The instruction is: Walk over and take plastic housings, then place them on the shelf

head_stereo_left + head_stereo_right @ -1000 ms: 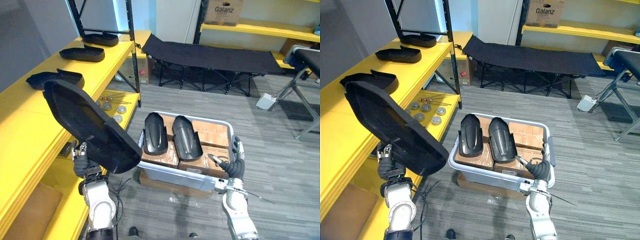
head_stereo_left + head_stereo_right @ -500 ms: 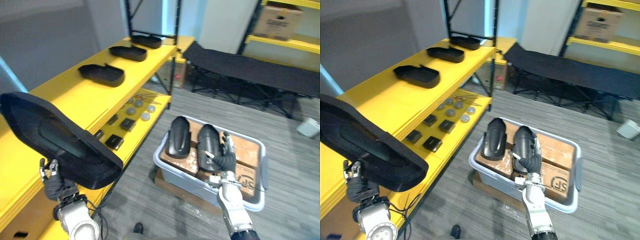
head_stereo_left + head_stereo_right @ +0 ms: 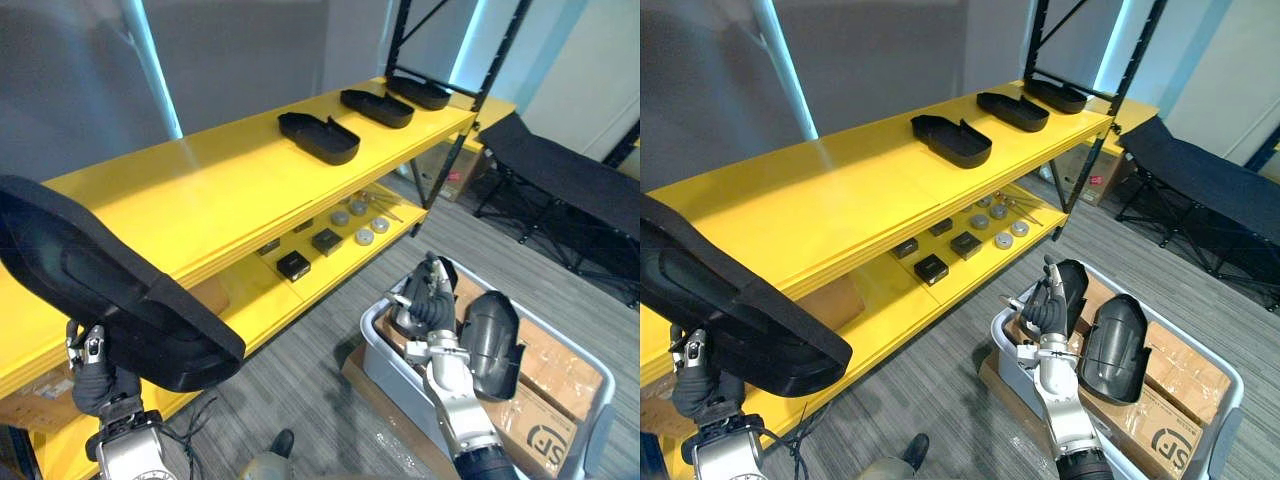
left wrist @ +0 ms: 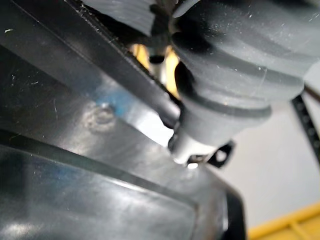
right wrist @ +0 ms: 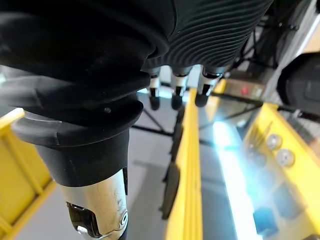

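My left hand [image 3: 92, 370] is clamped on the long black plastic housing [image 3: 110, 285], which sits above it, hollow side up. Its long axis slants from over my hand up and away to my left. My right hand [image 3: 428, 300] is raised, fingers relaxed and apart.

The left hand [image 3: 92, 368] stands at about 7 o'clock in the head views. Its wrist is upright, and its fingers are closed on the lower edge of the plastic housing [image 3: 110, 285] above it. The right forearm [image 3: 460, 412] rises from 5 o'clock. The right hand [image 3: 428, 303] points up toward 12 o'clock with its fingers [image 5: 174, 96] loosely extended, and it holds nothing.
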Robot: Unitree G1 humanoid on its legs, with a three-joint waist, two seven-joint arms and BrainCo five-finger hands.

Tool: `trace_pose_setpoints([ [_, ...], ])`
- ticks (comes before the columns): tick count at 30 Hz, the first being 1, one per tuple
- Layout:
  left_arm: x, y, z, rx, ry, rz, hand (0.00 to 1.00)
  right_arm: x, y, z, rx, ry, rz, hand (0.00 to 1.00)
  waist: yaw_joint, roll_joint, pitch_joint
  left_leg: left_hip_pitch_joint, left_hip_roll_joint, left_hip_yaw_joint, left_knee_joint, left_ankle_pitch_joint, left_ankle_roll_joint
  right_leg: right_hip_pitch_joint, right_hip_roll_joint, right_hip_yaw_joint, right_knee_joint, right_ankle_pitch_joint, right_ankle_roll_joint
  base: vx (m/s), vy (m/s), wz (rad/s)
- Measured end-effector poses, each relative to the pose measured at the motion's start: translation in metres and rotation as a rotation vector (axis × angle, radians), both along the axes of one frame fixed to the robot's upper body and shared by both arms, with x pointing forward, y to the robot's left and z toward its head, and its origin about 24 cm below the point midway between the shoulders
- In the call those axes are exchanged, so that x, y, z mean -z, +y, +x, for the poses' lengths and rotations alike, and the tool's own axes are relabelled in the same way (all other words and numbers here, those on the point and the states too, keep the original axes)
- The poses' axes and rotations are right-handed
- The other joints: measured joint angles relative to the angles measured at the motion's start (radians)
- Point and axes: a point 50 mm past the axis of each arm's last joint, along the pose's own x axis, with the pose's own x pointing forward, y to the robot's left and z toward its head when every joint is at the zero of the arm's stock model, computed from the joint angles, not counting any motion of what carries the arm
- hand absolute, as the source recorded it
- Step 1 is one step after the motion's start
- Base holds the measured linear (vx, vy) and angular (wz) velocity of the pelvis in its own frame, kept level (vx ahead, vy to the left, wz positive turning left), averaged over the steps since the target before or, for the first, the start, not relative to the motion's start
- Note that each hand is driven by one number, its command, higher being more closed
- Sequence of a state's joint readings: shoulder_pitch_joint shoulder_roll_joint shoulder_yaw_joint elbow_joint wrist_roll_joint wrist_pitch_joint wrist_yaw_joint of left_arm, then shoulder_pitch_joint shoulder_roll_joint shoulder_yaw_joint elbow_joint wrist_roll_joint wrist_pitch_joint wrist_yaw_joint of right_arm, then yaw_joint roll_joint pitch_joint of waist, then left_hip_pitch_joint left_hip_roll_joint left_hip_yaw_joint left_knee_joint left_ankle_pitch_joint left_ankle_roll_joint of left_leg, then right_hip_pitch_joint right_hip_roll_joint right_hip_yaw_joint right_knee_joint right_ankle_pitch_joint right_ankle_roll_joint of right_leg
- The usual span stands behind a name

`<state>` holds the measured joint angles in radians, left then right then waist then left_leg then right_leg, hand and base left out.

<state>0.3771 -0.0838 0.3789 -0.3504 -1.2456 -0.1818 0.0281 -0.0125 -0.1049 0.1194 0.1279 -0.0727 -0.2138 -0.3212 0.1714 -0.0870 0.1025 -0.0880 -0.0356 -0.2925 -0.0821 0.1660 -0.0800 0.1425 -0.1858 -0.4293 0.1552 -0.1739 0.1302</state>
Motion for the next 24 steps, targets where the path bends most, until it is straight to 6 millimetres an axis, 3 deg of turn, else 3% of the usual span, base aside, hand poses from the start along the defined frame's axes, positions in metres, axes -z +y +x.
trace_pose_setpoints([
  [2,0.000,-0.002,0.000,0.005,0.002,0.004,1.00,-0.001,-0.002,0.000,-0.015,0.001,-0.012,0.00,-0.004,0.011,0.007,-0.001,-0.005,-0.016,0.000,0.002,-0.001,0.005,-0.002,-0.009,0.007,-0.004,-0.004,-0.02,-0.030,0.30],
  [4,-0.002,-0.009,0.004,0.039,-0.006,0.005,1.00,0.000,-0.013,-0.003,0.013,0.007,-0.033,0.00,-0.030,0.028,0.024,-0.018,-0.016,-0.035,-0.005,-0.008,0.005,0.027,-0.004,-0.050,0.017,-0.018,-0.002,-0.07,-0.041,0.91],
  [6,-0.006,-0.026,0.021,0.158,-0.018,0.017,1.00,0.000,-0.048,-0.018,0.152,0.025,-0.061,0.00,-0.078,0.041,0.050,-0.086,0.006,0.184,0.064,-0.072,0.102,0.092,-0.008,-0.210,-0.008,-0.011,0.006,-0.08,-0.014,1.84],
  [8,-0.006,-0.039,0.029,0.242,-0.029,0.010,1.00,-0.004,-0.078,-0.034,0.266,0.022,-0.101,0.00,-0.092,0.074,0.077,-0.115,0.046,0.356,0.105,-0.083,0.114,0.127,-0.006,-0.288,-0.007,-0.012,0.009,-0.06,0.040,1.58],
  [9,-0.004,-0.042,0.029,0.259,-0.025,0.007,1.00,-0.005,-0.084,-0.040,0.299,0.020,-0.112,0.00,-0.094,0.084,0.080,-0.121,0.051,0.394,0.108,-0.086,0.114,0.137,-0.008,-0.310,-0.009,-0.014,0.007,-0.04,0.097,1.27],
  [10,-0.002,-0.043,0.026,0.271,-0.014,0.007,1.00,-0.006,-0.092,-0.048,0.337,0.017,-0.121,0.00,-0.096,0.078,0.086,-0.130,0.051,0.458,0.113,-0.096,0.110,0.142,-0.036,-0.318,-0.026,-0.029,0.007,-0.02,0.129,0.70],
  [11,0.001,-0.040,0.022,0.260,0.000,0.004,1.00,-0.008,-0.094,-0.048,0.350,0.005,-0.121,0.00,-0.091,0.087,0.088,-0.160,0.063,0.498,0.210,-0.102,0.128,0.137,-0.062,-0.308,0.003,-0.058,0.033,0.02,0.113,0.34],
  [12,0.003,-0.040,0.020,0.256,0.007,0.001,1.00,-0.008,-0.093,-0.048,0.348,0.000,-0.121,0.00,-0.087,0.105,0.089,-0.155,0.080,0.501,0.256,-0.101,0.118,0.137,-0.062,-0.291,0.028,-0.072,0.036,0.05,0.098,-0.18],
  [13,0.005,-0.037,0.017,0.248,0.019,0.003,1.00,-0.005,-0.087,-0.046,0.325,0.005,-0.106,0.00,-0.089,0.107,0.091,-0.152,0.083,0.508,0.312,-0.096,0.086,0.136,-0.081,-0.234,0.067,-0.091,0.037,0.07,0.125,-0.43],
  [14,0.003,-0.033,0.016,0.230,0.014,0.016,1.00,-0.006,-0.075,-0.040,0.271,-0.003,-0.097,0.00,-0.080,0.092,0.102,-0.162,0.083,0.460,0.391,-0.130,0.066,0.131,-0.095,-0.153,0.078,-0.092,0.035,0.05,0.131,-0.65],
  [16,0.003,-0.029,0.013,0.206,0.021,0.022,1.00,-0.014,-0.054,-0.023,0.167,-0.041,-0.088,0.00,-0.052,0.095,0.108,-0.175,0.090,0.323,0.478,-0.191,0.008,0.118,-0.075,-0.062,0.069,-0.088,0.055,0.00,0.043,-1.02],
  [17,0.003,-0.029,0.013,0.210,0.027,0.025,1.00,-0.017,-0.047,-0.018,0.127,-0.065,-0.083,0.00,-0.057,0.091,0.104,-0.172,0.096,0.324,0.470,-0.212,0.007,0.113,-0.073,-0.056,0.064,-0.084,0.063,-0.01,0.013,-0.65],
  [20,0.001,-0.031,0.017,0.219,0.015,0.023,1.00,-0.020,-0.043,-0.017,0.102,-0.088,-0.074,0.00,-0.076,0.069,0.106,-0.171,0.083,0.333,0.422,-0.198,0.010,0.084,-0.089,-0.044,0.071,-0.083,0.062,-0.02,0.074,-0.08],
  [24,-0.001,-0.033,0.018,0.223,0.012,0.019,1.00,-0.013,-0.042,-0.019,0.100,-0.058,-0.071,0.00,-0.076,0.078,0.114,-0.170,0.058,0.335,0.425,-0.191,0.020,0.088,-0.113,-0.056,0.093,-0.082,0.063,0.01,0.066,0.10],
])
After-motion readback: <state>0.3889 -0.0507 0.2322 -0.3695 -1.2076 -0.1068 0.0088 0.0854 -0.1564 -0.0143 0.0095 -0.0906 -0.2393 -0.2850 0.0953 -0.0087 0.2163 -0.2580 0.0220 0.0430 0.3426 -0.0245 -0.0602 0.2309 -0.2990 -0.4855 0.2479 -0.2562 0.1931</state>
